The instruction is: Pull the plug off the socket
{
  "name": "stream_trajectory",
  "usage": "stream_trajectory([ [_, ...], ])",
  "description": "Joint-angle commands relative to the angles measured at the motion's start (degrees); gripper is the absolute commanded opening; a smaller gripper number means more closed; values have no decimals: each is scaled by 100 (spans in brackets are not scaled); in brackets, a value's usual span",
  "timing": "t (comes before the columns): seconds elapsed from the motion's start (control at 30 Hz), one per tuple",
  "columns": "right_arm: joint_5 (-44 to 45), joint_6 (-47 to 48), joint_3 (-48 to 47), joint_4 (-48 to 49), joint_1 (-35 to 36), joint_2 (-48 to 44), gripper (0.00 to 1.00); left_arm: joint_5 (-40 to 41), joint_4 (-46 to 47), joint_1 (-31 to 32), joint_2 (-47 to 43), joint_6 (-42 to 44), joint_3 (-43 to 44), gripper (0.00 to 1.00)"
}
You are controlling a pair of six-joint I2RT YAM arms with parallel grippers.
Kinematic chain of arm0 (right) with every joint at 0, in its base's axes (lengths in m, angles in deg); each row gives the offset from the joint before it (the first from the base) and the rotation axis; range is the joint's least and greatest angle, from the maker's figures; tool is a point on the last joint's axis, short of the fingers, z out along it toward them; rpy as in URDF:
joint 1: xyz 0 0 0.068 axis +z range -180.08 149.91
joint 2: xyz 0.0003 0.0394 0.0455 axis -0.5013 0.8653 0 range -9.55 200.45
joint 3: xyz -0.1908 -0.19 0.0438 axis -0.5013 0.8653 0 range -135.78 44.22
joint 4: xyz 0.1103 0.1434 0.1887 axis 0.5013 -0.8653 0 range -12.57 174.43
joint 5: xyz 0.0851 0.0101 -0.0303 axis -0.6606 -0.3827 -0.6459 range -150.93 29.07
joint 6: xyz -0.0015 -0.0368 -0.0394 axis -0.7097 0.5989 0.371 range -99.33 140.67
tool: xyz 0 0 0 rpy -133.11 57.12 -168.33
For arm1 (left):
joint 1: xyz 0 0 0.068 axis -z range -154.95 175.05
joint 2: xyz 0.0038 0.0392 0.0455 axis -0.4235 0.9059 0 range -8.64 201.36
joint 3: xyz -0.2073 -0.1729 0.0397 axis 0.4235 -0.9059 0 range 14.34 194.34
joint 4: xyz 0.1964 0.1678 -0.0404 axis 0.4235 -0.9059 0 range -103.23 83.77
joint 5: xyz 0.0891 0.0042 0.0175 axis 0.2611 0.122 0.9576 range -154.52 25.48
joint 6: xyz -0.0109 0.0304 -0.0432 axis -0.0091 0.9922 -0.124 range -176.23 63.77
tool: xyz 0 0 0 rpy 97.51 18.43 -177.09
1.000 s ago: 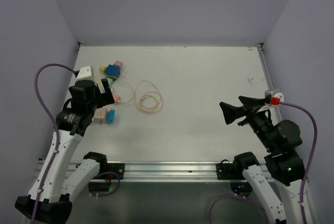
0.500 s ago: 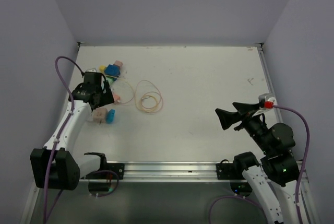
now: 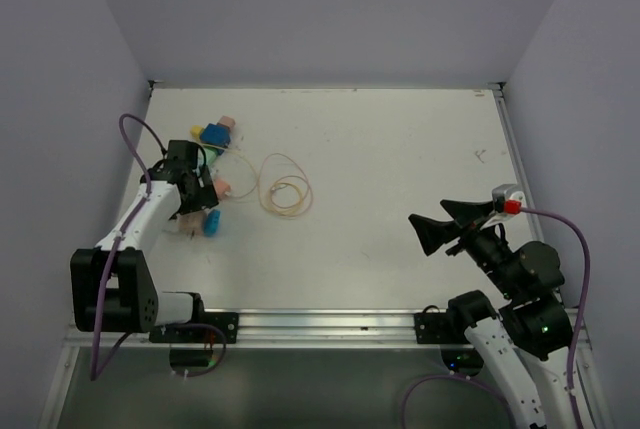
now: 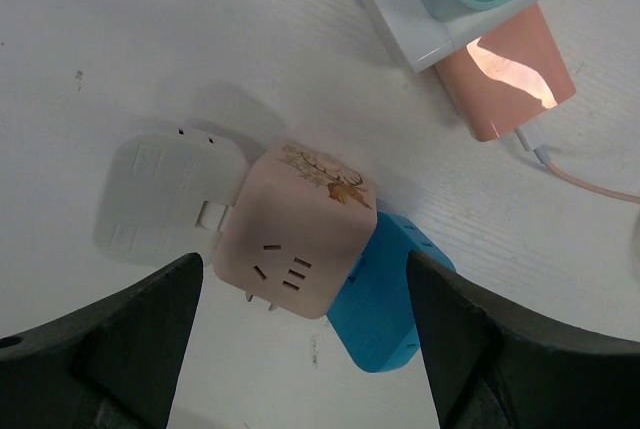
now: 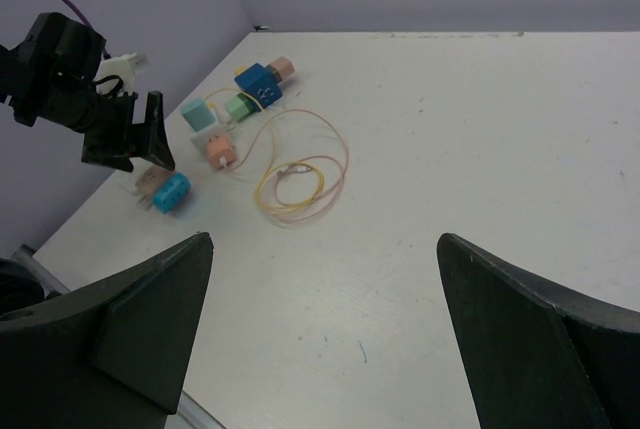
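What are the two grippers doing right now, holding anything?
Left gripper: open above the pink socket cube, holding nothing.
Right gripper: open, holding nothing.

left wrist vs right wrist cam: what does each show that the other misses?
Left wrist only: the deer print and slot holes on the pink cube socket, and where the white plug meets it. Right wrist only: the coiled yellow cable, the dark blue cube, the left gripper from outside. Both: the light-blue plug and the orange adapter.
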Motion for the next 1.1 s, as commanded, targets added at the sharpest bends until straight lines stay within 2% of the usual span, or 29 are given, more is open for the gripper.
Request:
stream_trajectory([
  [0.0,93,10,53,150,42,-67,99,-96,276,-73,183,-29,-38,87],
  [0.4,164,10,53,150,86,-129,99,-263,320,-73,430,-143,-143,82],
  [0.87,111,-130,123,229,77,-129,99,-1590,171,-73,26,-652,-293,76],
  [0.97,85,-166,141,264,86,-112,99,-1581,179,75,-115,-881,-310,75],
  [1.07,67,-201,141,282,86,-112,99,-1581,206,523,-142,-1188,-267,76],
])
